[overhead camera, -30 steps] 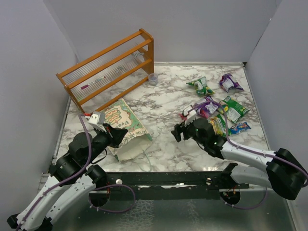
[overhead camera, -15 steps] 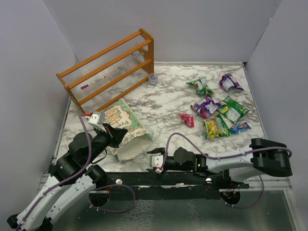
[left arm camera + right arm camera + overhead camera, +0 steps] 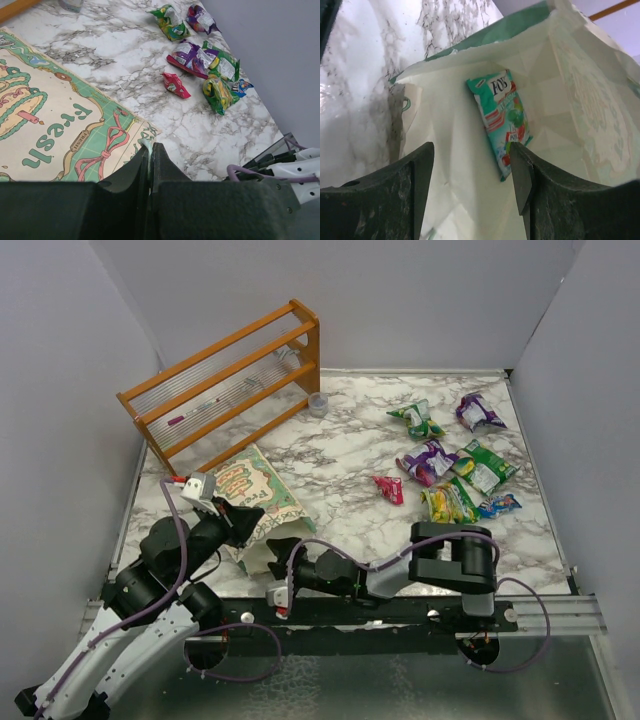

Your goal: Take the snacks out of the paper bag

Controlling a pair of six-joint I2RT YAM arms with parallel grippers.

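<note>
— Where's the snack?
— A green packet (image 3: 501,122) lies inside the paper bag (image 3: 555,100), dead ahead of the right jaws, which stand parted and empty; its long axis points away from them.
— And the left jaws?
— Clenched on the bag's rim.

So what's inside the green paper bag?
One teal snack packet with red print lies inside the paper bag, on its cream lining. Anything behind the bag's sagging top wall is covered, so more could hide there.
</note>
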